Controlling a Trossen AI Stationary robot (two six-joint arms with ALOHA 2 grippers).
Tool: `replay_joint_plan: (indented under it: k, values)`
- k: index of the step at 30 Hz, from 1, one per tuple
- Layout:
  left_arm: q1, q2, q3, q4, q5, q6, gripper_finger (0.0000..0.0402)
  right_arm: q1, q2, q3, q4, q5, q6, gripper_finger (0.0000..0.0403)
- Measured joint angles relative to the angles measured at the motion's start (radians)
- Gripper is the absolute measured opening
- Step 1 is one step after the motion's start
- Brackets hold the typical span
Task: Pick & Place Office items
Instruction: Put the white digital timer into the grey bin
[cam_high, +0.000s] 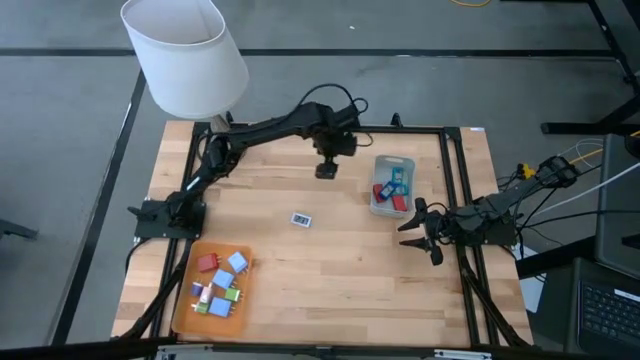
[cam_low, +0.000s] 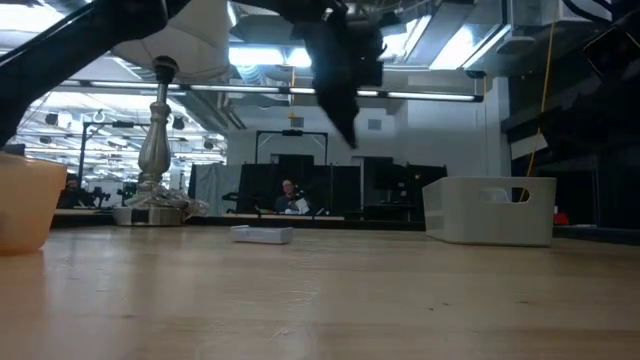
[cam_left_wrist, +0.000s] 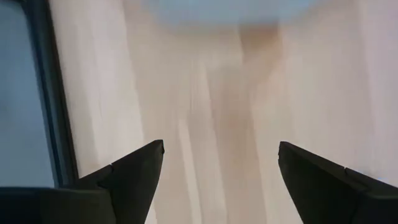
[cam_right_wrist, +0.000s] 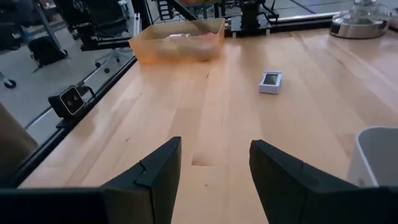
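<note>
- We see the left gripper (cam_high: 326, 170) reaching across the far side of the table (cam_high: 330, 290), at about 12 o'clock from the table's middle; its jaws stand wide apart with nothing between them, bare wood under them in its wrist view (cam_left_wrist: 221, 180).
- The right gripper (cam_high: 418, 232) waits at about 3 o'clock near the table's right edge, its claw partly spread and holding nothing (cam_right_wrist: 214, 171).
- Some office items (cam_high: 392, 188), blue and red, lie in the grey-blue bin (cam_high: 377, 207), just at 3 o'clock from the left gripper.
- More office items (cam_high: 218, 283), red, light blue, green and pink, sit in the orange tray (cam_high: 185, 310) at about 8 o'clock.
- A small white tag (cam_high: 301, 219) lies alone near the middle.
- A lamp (cam_high: 185, 52) stands at about 11 o'clock.
</note>
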Motion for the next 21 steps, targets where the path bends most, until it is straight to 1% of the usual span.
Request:
replay_joint_plan:
  k: [3, 5, 8, 11, 14, 18, 21]
  values:
    - [0.004, 0.010, -0.002, -0.080, -0.057, -0.043, 0.0310, 0.000, 0.000, 0.000, 0.000, 0.000, -0.025, 0.0190]
    - [0.000, 0.022, -0.001, -0.078, -0.087, -0.075, 0.0310, 0.000, 0.000, 0.000, 0.001, 0.000, -0.038, 0.0190]
    - [-0.019, 0.043, -0.003, -0.050, -0.090, -0.134, 0.0312, 0.000, -0.001, 0.000, 0.022, -0.003, -0.036, 0.0190]
    - [-0.042, 0.051, -0.027, -0.021, -0.061, -0.176, 0.0312, 0.000, -0.001, 0.000, 0.069, -0.008, -0.020, 0.0190]
    - [-0.066, 0.062, -0.093, -0.015, -0.021, -0.192, 0.0309, 0.000, -0.002, 0.000, 0.111, -0.057, -0.023, 0.0190]
    - [-0.104, 0.055, -0.218, 0.007, 0.054, -0.199, 0.0306, 0.000, -0.002, 0.000, 0.107, -0.102, -0.018, 0.0190]
    - [-0.132, 0.055, -0.312, 0.010, 0.129, -0.215, 0.0306, 0.000, -0.002, 0.000, 0.104, -0.109, -0.017, 0.0190]
